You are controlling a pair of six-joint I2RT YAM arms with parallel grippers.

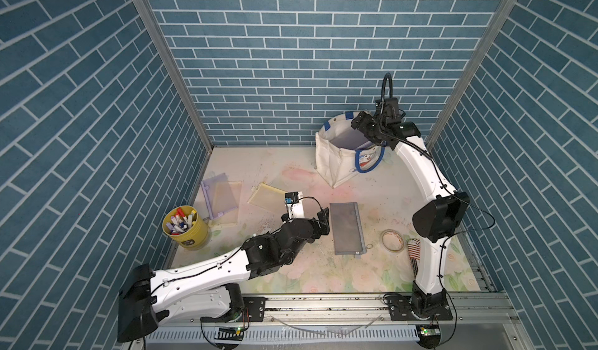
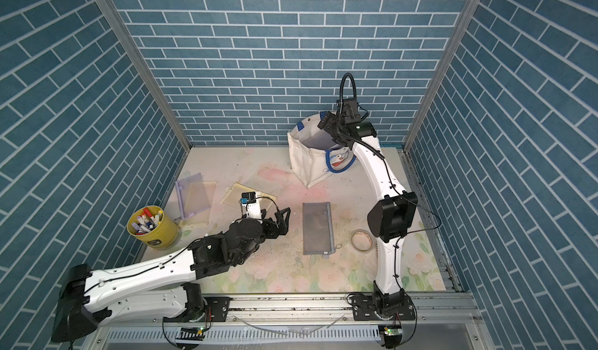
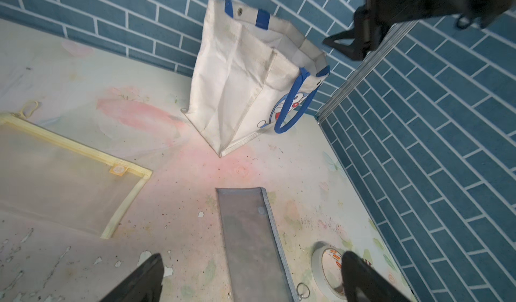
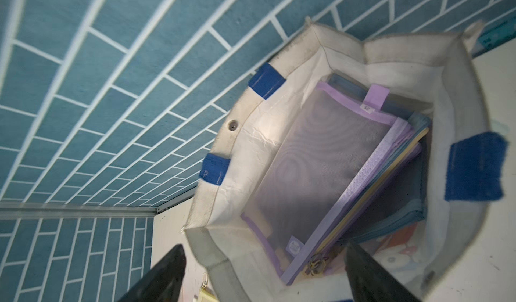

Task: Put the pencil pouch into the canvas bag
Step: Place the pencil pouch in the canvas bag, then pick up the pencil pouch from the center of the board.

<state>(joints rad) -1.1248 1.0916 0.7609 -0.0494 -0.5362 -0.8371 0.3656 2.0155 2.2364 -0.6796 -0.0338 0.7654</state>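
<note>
- The canvas bag point(image 1: 326, 162) point(image 2: 301, 162) point(image 3: 231, 91) is a boxy cream-white fabric tote, creased and a little grubby. It has blue strap handles and a blue cartoon cat print. It stands open-mouthed at the far right of the table point(image 1: 323, 277), close to the back wall.
- The pencil pouch point(image 4: 315, 161) is a flat rectangle of see-through lilac mesh with a lilac zip band. It lies inside the bag, on top of a stack of other flat pouches.
- A grey pouch point(image 1: 348, 228) point(image 2: 317, 228) point(image 3: 251, 244), long, flat and also mesh, lies on the flower-printed table near the middle.
- The right arm arches up and over to the bag. The right gripper point(image 1: 365, 128) point(image 4: 264, 246) hangs above the bag's mouth, jaws spread wide, holding nothing.
- The left arm reaches low across the table. The left gripper point(image 1: 322, 222) point(image 3: 252, 256) hovers just beside the grey pouch, jaws spread wide and empty.
</note>
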